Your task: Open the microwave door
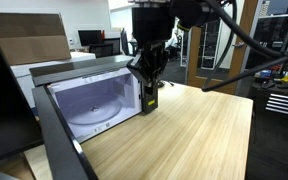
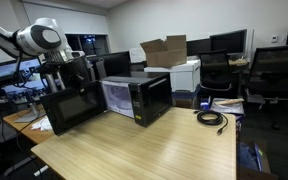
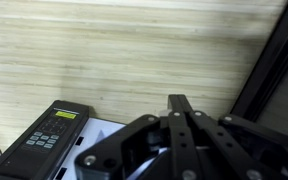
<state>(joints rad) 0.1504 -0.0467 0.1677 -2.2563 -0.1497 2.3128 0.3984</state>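
You have a light wooden table (image 2: 144, 145) with the microwave (image 2: 134, 100) standing directly on it near one end, and a coiled black cable (image 2: 212, 120) lying well apart from it.

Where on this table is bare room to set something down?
The light wooden tabletop is bare from the dark grey microwave and its open door to the near edge, and between microwave and coiled black cable. Crowded at the microwave's control panel, where the black gripper hangs.
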